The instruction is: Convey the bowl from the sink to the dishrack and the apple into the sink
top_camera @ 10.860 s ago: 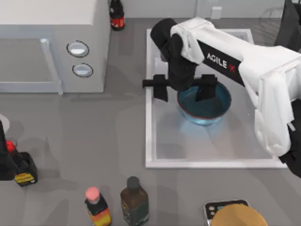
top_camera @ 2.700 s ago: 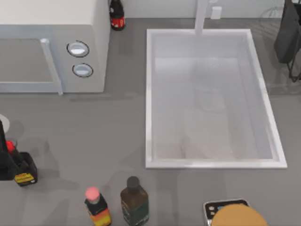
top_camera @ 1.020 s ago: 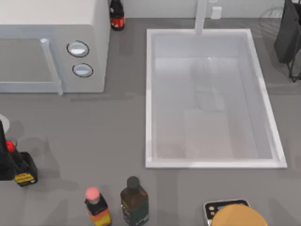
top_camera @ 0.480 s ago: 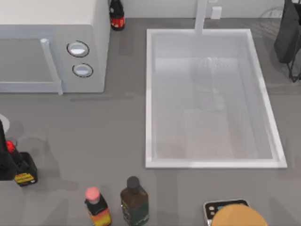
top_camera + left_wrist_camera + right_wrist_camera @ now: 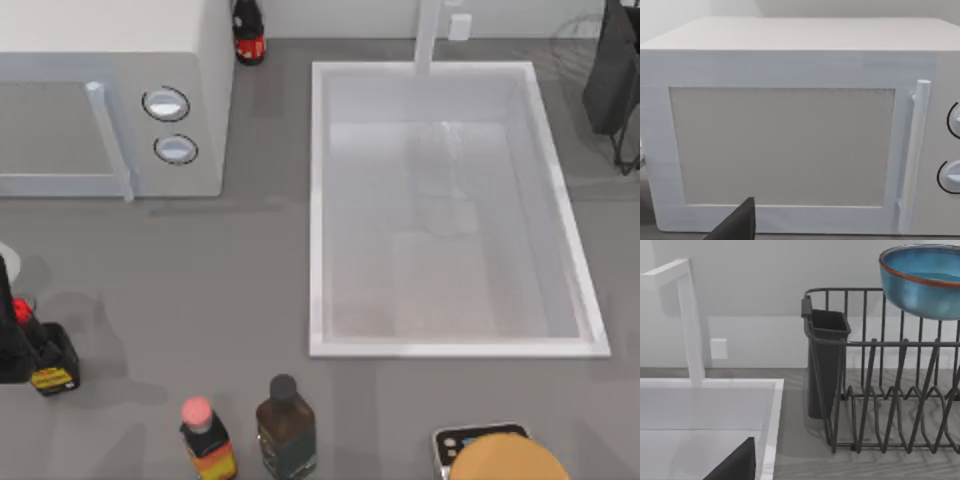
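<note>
Beyond the sink's (image 5: 317, 200) far right corner stands the black wire dishrack (image 5: 880, 390), its dark grey cutlery holder (image 5: 825, 365) on the side nearest the sink. The blue bowl (image 5: 922, 280) sits high at the rack's top rail; I cannot tell whether it touches the wires. The white tap (image 5: 428, 40) rises from the sink's far rim. Left of the sink is the white microwave (image 5: 110, 90), with a dark red-labelled bottle (image 5: 248, 32) between the two at the back. In front of the sink stand a pink-capped bottle (image 5: 205, 440), a dark bottle (image 5: 285, 425) and a tan disc (image 5: 505, 462). A small red spot (image 5: 20, 311) lies far left of the sink; whether it is the apple I cannot tell. The left gripper (image 5: 737, 225) faces the microwave door and the right gripper (image 5: 737, 465) faces the dishrack; I cannot tell how either is set.
</note>
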Available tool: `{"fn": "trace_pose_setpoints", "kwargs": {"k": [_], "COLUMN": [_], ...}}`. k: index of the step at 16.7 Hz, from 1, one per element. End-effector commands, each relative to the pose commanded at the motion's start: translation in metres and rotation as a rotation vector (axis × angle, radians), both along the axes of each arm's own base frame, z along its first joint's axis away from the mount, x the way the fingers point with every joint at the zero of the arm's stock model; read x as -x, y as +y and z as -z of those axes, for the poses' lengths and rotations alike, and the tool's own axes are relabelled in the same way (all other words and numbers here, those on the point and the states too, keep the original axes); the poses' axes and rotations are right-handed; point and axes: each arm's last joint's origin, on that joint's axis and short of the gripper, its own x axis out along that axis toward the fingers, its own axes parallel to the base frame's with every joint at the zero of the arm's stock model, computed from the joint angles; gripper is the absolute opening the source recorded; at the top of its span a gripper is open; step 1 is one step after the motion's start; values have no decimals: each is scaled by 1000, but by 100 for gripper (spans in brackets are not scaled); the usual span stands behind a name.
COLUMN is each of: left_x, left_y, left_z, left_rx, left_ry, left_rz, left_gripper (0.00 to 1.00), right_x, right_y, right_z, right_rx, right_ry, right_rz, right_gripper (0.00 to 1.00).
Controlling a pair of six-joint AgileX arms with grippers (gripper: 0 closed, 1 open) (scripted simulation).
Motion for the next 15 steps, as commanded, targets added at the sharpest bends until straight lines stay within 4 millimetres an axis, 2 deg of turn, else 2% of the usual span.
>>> {"fn": "trace_pose_setpoints", "kwargs": {"k": [4,7,11,15], "left_x": [0,0,0,0], "left_y": [0,0,0,0], "left_z": [0,0,0,0], "left_rx": [0,0,0,0], "left_ry": [0,0,0,0], "left_rz": [0,0,0,0], "left_gripper": [100,100,100,100], "right_x": [0,-4,-18,-46], "right_y": [-1,-4,-12,-26], "right_z": [-4,-16,-36,-51], "right_rx": [8,35,76,93], "right_ry": [30,153,434,784], "right_rz": [4,28,76,104], "right_gripper": [100,100,100,100]}}
